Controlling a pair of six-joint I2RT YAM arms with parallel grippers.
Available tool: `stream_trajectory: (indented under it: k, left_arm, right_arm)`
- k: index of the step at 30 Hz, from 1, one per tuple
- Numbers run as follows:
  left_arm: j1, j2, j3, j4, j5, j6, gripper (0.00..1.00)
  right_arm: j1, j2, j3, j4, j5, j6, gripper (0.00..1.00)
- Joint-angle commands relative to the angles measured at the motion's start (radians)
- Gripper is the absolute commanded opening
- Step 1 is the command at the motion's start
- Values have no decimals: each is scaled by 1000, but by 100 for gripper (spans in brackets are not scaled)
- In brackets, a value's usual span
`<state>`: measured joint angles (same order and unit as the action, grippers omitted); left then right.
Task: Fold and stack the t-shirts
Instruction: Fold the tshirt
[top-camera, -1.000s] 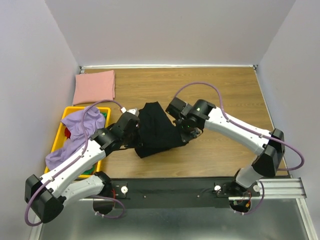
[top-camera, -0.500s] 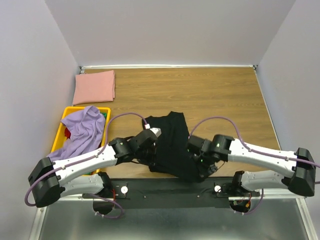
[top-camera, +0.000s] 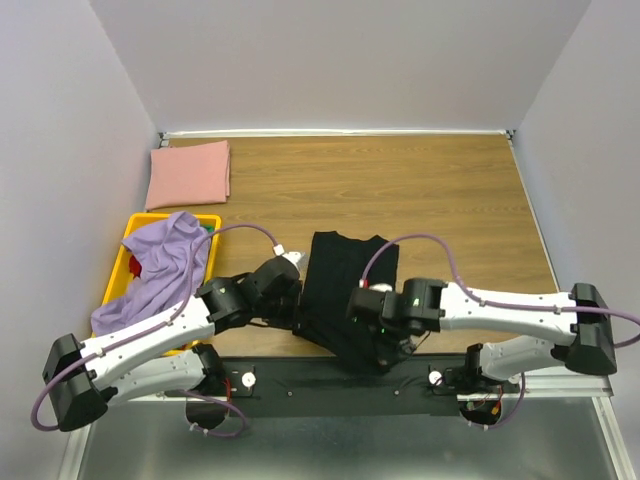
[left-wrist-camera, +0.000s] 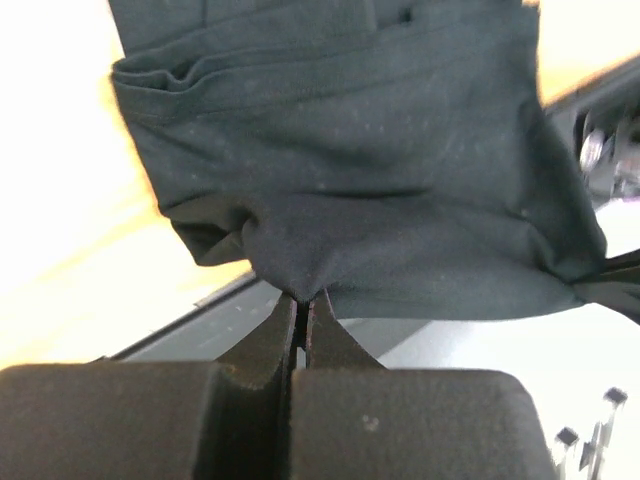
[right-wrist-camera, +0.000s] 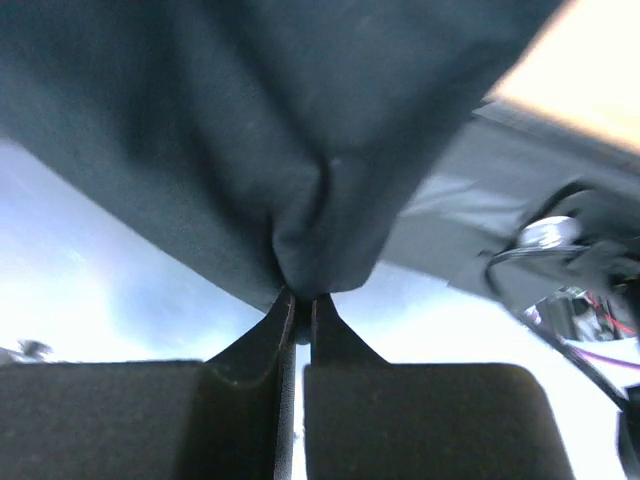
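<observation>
Table (top-camera: 450, 190): wrists reveal left tool (left-wrist-camera: 302, 300), right tool (right-wrist-camera: 297, 300) pinching black t-shirt (left-wrist-camera: 340, 150).

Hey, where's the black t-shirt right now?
In the top view the black t-shirt sits centre, at the near edge of the table, gripped by the left pincer and right pincer, right of the yellow crate.

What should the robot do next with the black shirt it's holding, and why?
Probably carry the pinched edge over the rest of the black shirt, folding it. The left gripper and right gripper are both shut on its near edge, and only its far part lies on the table.
</observation>
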<state>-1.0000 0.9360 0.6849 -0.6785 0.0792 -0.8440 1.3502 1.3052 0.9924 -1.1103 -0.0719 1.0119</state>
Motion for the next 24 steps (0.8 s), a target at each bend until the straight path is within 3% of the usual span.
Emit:
stream_trajectory:
  k: [1,7,14,24]
  left_arm:
    - [76,7,96,-44,-100,57,0]
    - [204,53,200,-43,-91,158,0]
    - [257,159,314,-36,-98,246,0]
    - [337,284,446,-15,-84,342,0]
  right_arm:
    - [-133,-70,99,-129,147,-79,1]
    - [-276,-46,198,-149,158,-239,1]
    - [-405,26,281,-143,178,-366,1]
    - [-618,101,402,-112,78,-544,1]
